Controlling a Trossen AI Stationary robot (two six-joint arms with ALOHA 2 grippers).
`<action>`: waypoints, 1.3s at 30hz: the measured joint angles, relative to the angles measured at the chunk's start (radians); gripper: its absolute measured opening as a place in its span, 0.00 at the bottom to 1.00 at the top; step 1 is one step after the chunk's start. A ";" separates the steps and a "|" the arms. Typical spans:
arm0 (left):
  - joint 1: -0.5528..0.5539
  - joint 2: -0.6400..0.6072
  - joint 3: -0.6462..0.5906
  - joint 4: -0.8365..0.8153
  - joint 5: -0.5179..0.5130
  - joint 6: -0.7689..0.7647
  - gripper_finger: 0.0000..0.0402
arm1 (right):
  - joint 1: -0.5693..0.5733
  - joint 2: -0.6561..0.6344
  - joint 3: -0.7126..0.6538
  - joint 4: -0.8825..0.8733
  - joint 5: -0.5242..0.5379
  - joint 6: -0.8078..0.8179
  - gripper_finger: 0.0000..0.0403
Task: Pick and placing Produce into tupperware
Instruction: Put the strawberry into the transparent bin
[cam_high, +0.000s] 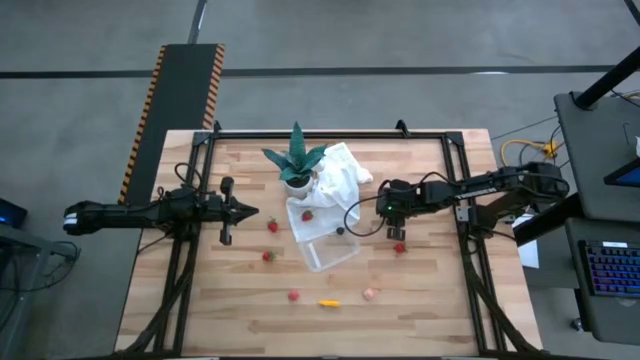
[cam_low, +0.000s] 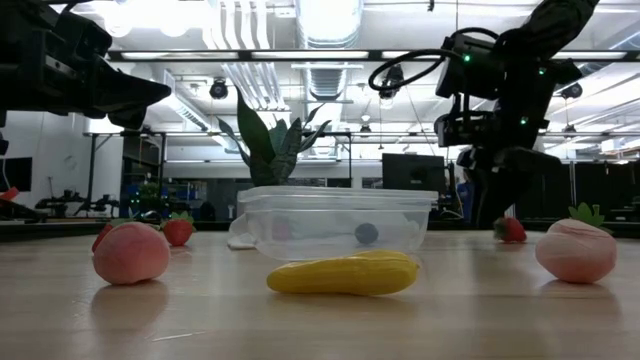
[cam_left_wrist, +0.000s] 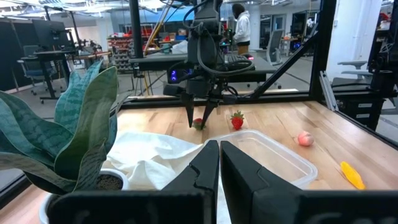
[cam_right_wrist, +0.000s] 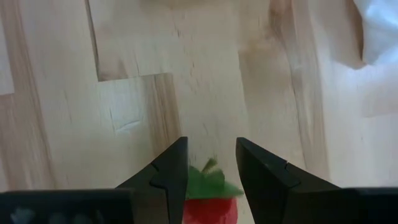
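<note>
The clear tupperware (cam_high: 327, 247) sits mid-table with one dark piece (cam_high: 340, 231) inside. Red strawberries (cam_high: 272, 226) (cam_high: 268, 256) (cam_high: 293, 295) lie on the wood left of and nearer than the tupperware. Another strawberry (cam_high: 307, 214) lies on the white cloth. A yellow-orange piece (cam_high: 329, 302) and a pale pink piece (cam_high: 370, 294) lie near the front edge. My right gripper (cam_left_wrist: 199, 122) points down just right of the tupperware, part open around a strawberry (cam_right_wrist: 208, 202). A further strawberry (cam_high: 399, 247) lies beside it. My left gripper (cam_high: 245, 211) hovers shut at the left. My right gripper has a red strawberry (cam_left_wrist: 198, 123) between its two fingers (cam_right_wrist: 174, 171), coming from above and pointing down. The berry's body (cam_right_wrist: 208, 208) fills the gap between them, its green leaves (cam_right_wrist: 208, 180) facing outward. Whether it rests on the table or is just clear of it, I cannot tell.
A green spiky plant in a white pot (cam_high: 296, 165) stands on the crumpled white cloth (cam_high: 335, 180) behind the tupperware. A dark frame (cam_high: 330, 133) borders the table's far edge and sides. Bare wood lies at the table's right and near left.
</note>
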 joint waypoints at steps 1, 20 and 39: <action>0.000 0.000 0.000 0.000 0.000 0.000 0.00 | 0.000 -0.001 0.000 0.001 0.000 0.000 0.32; 0.000 0.000 0.000 0.000 0.000 0.000 0.00 | 0.000 -0.109 0.001 -0.086 -0.023 -0.029 0.32; 0.000 0.000 0.000 0.000 0.000 0.000 0.00 | -0.002 -0.025 0.001 -0.046 -0.018 -0.071 0.32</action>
